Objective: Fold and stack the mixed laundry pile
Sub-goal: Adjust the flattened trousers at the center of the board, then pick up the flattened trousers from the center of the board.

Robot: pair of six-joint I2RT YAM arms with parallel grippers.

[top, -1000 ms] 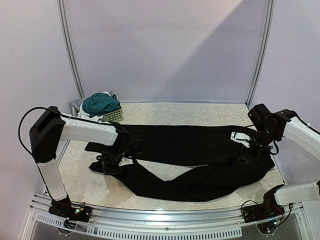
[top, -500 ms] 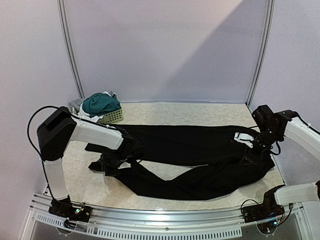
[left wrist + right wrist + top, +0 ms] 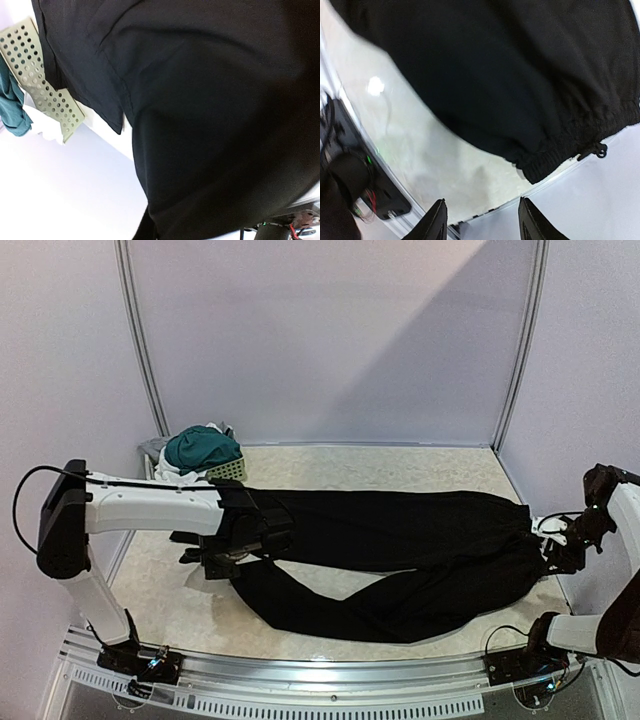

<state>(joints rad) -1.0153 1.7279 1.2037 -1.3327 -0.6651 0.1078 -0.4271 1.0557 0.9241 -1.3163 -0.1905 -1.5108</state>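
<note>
The long black trousers [image 3: 400, 530] lie spread across the table, legs to the left and waist to the right. My left gripper [image 3: 232, 550] sits at the leg ends and is shut on a pinch of the trousers. In the left wrist view black cloth [image 3: 210, 115] covers its fingers. My right gripper [image 3: 482, 220] is open and empty, hovering by the table's right edge just off the elastic waistband [image 3: 560, 150]. It shows at the far right [image 3: 560, 540] in the top view. The teal-green shorts [image 3: 200, 448] and a white cloth [image 3: 47, 131] sit at the back left.
A pale perforated basket [image 3: 227, 472] stands under the shorts at the back left corner, also seen as the basket [image 3: 40, 85] in the left wrist view. A metal rail [image 3: 330, 680] runs along the near edge. Side walls stand close on both sides.
My left gripper has shut on the trouser leg, and its arm has shifted. My right arm has drawn back to the right, off the waist to the table's right edge.
</note>
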